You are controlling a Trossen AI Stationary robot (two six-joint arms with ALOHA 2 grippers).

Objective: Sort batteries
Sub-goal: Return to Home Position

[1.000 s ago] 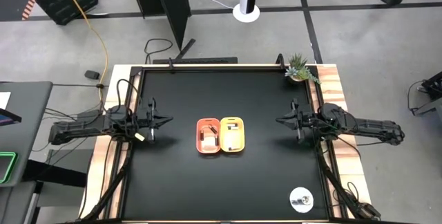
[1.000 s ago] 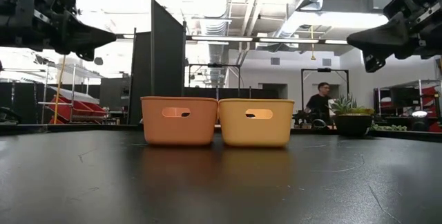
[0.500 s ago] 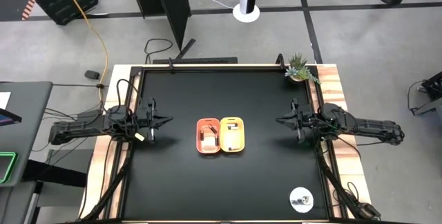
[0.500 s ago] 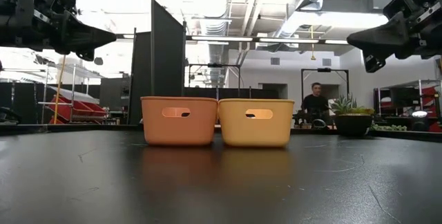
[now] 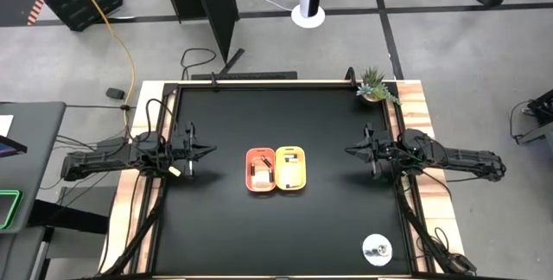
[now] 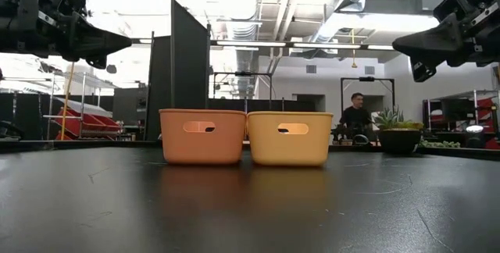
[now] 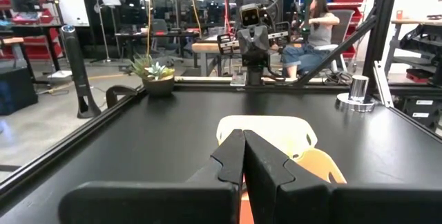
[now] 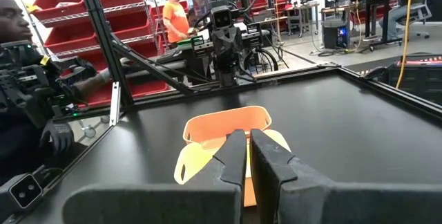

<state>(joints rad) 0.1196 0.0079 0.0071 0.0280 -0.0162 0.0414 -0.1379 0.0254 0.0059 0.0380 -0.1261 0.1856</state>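
An orange tray point(image 5: 260, 169) and a yellow tray point(image 5: 289, 168) stand side by side at the table's middle, also seen as the orange tray point(image 6: 201, 136) and yellow tray point(image 6: 289, 137) in the low view. Small whitish batteries point(image 5: 259, 173) lie inside the orange tray, and a small thing point(image 5: 290, 157) lies in the yellow one. My left gripper point(image 5: 210, 149) hovers shut at the table's left, raised above the surface. My right gripper point(image 5: 349, 150) hovers shut at the table's right, also raised. Both point toward the trays.
A round silvery disc point(image 5: 378, 248) sits at the near right corner. A potted plant point(image 5: 374, 85) stands at the far right corner. A raised frame edges the black table point(image 5: 225, 228). People show in the room beyond the table.
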